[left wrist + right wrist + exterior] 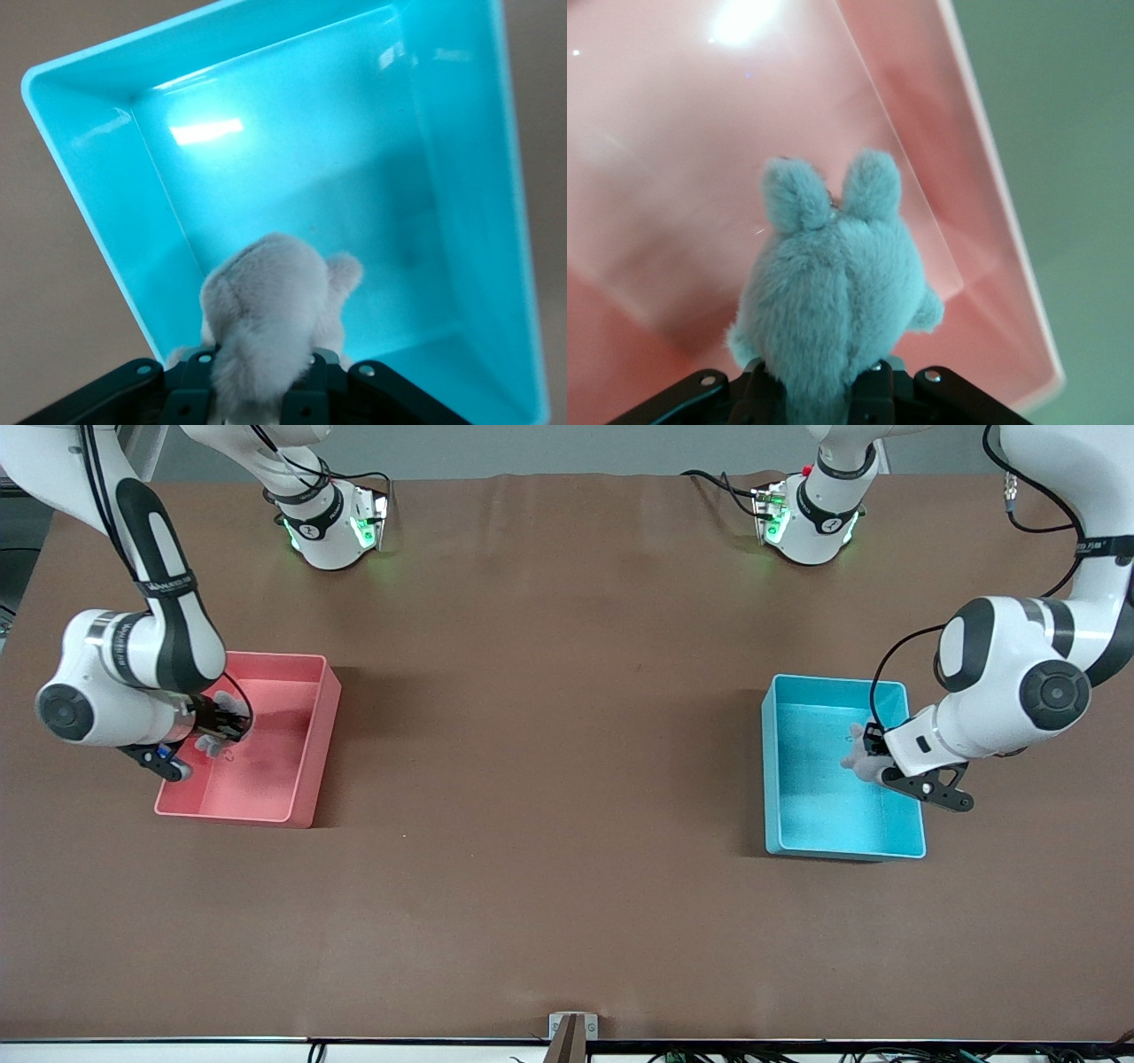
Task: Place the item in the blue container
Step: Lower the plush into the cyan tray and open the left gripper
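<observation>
grey plush toy [266,310] clamped in my left tool [873,760], directly over blue container [802,828]: drop is straight down. right tool [217,731] grips second plush toy [833,297] over pink bin [306,779].

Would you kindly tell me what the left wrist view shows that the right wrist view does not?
Only the left wrist view shows the blue container and the pale grey plush toy that the left gripper holds over it. Only the right wrist view shows the pink bin and the eared grey plush toy in the right gripper. Both show a gripper shut on a soft toy above a bin.
</observation>
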